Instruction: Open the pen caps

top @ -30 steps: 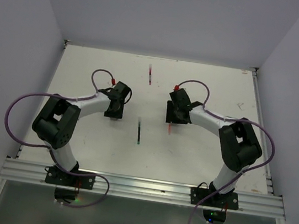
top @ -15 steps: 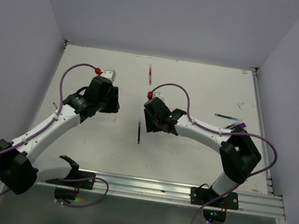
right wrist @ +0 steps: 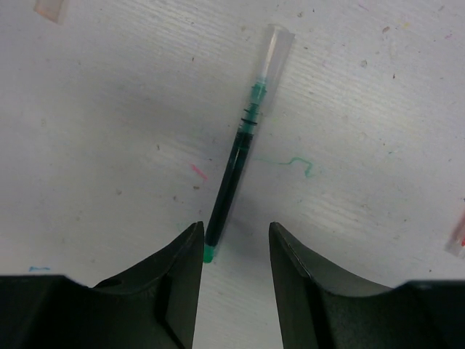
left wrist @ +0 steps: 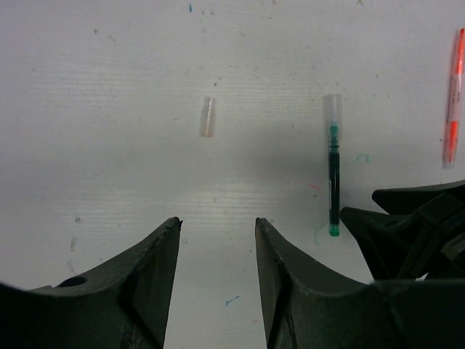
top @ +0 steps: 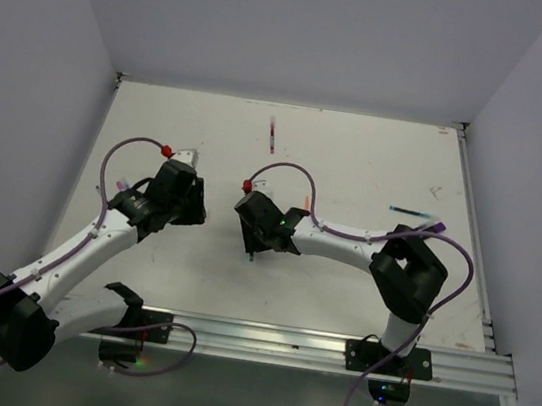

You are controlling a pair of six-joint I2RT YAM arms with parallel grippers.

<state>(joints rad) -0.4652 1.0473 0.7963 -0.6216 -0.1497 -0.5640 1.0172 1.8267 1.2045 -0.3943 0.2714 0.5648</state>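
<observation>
Two caps by the green pen (left wrist: 333, 182): clear cap (left wrist: 333, 105) seated on its far end, loose whitish cap (left wrist: 208, 117) flat on the table (left wrist: 87, 87), left of the pen and apart from it. Right gripper (right wrist: 234, 236) low over the pen's near tip, fingers spread either side, touching nothing, arm reaching leftward. Left gripper (left wrist: 216, 225) left of the pen, also spread and empty, arm stretched forward. Red pen (left wrist: 454, 94) right of the green pen, plain in the left wrist view. Blue pen (top: 411, 213) well to the right, shown only from above.
</observation>
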